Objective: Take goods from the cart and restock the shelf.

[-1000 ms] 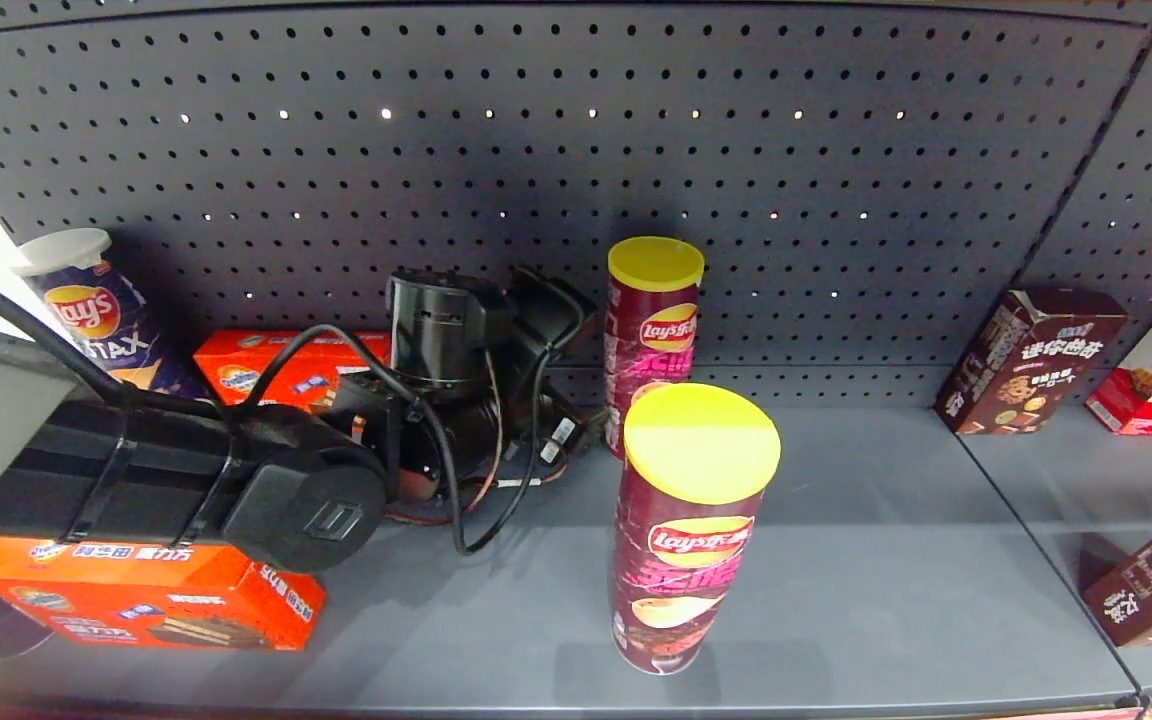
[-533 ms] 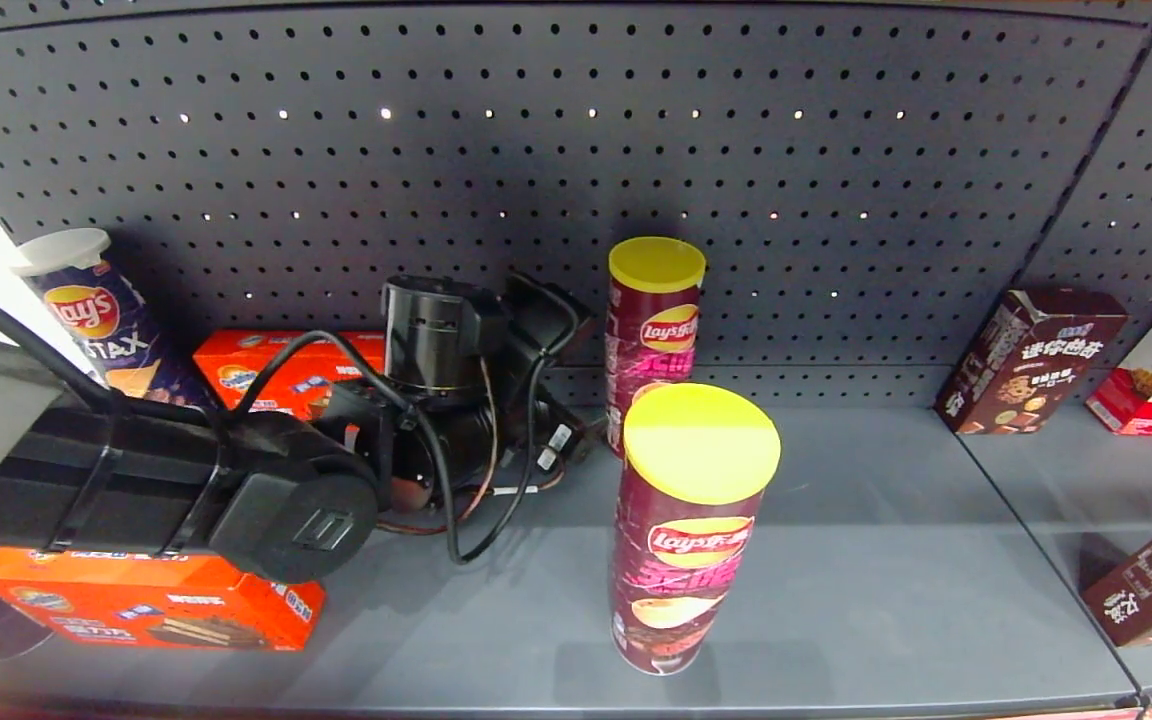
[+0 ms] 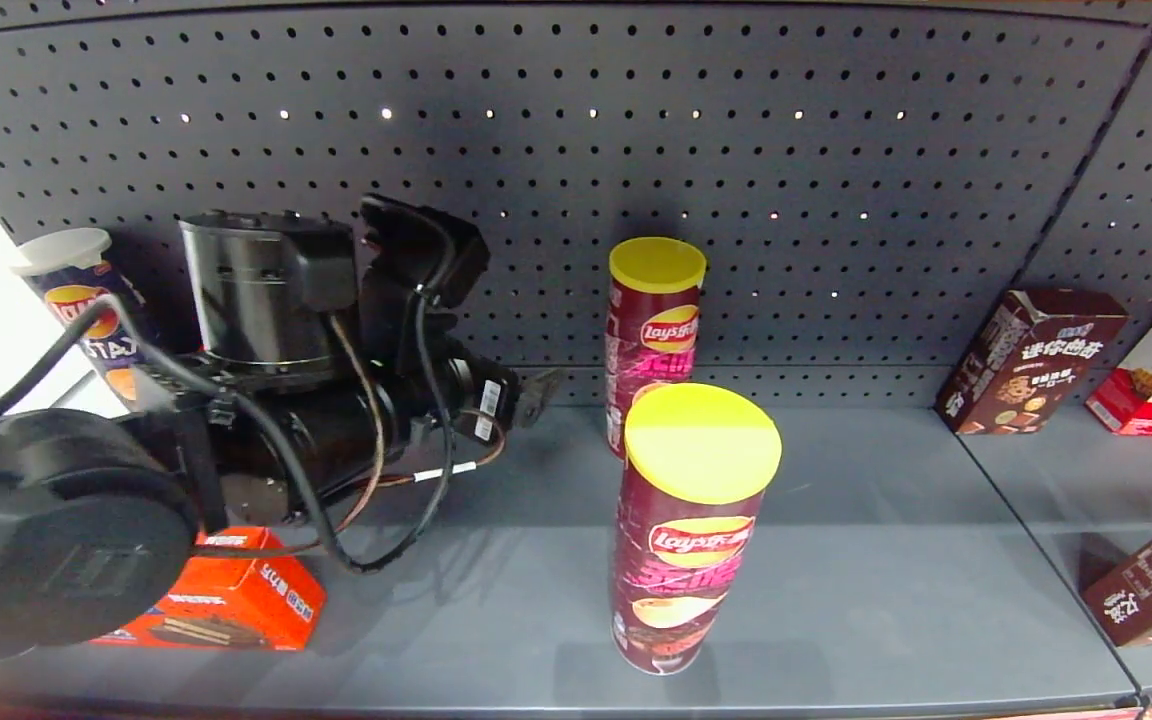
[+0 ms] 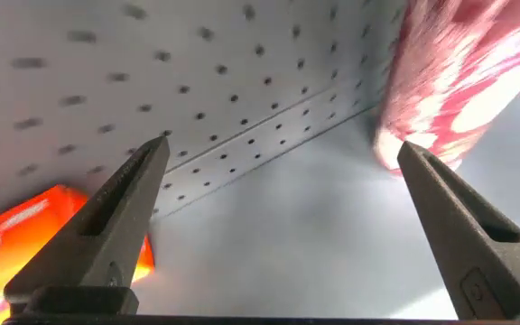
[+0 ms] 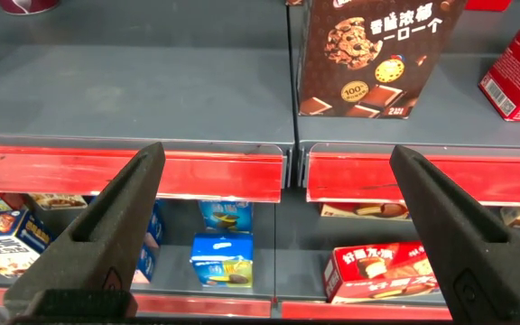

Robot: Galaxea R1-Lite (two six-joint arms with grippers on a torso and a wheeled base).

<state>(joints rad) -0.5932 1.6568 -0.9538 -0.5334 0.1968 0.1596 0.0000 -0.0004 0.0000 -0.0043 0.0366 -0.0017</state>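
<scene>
**Head view:** left gripper (image 3: 534, 388) sits low over the shelf (image 3: 886, 560), close to the pegboard (image 3: 736, 150). It's just beside the rear chip can (image 3: 654, 330), not touching it. That can stands upright against the pegboard. The front chip can (image 3: 696, 520) stands upright directly in front of it, nearer the shelf edge. Blue chip can (image 3: 86, 290) and orange box (image 3: 236, 600) are at the left end by the arm. Brown biscuit box (image 3: 1031, 360) is well apart on the right.

**Left wrist view:** jaws spread wide, nothing btwn them. A red-pink can wall, prob. the rear chip can, is just outside one finger (image 4: 450, 226). An orange carton (image 4: 25, 235) lies beyond the other finger.

**Right wrist view:** right gripper (image 5: 278, 152) also has jaws spread and is empty. It hangs in front of the red price strip (image 5: 197, 171) on the shelf edge, facing the brown biscuit box.

**Judgement:** both cans look placed, so the step in hand is prob. clearing the left arm to fetch more from the cart.
- Pull straight back from the pegboard w/ jaws spread, through the gap left of the cans.
- Lift before swinging, so the wrist and loose cable (image 3: 366, 565) don't clip the front chip can. It's tall and narrow and would tip easily.
- Mind the orange box under the forearm.
</scene>
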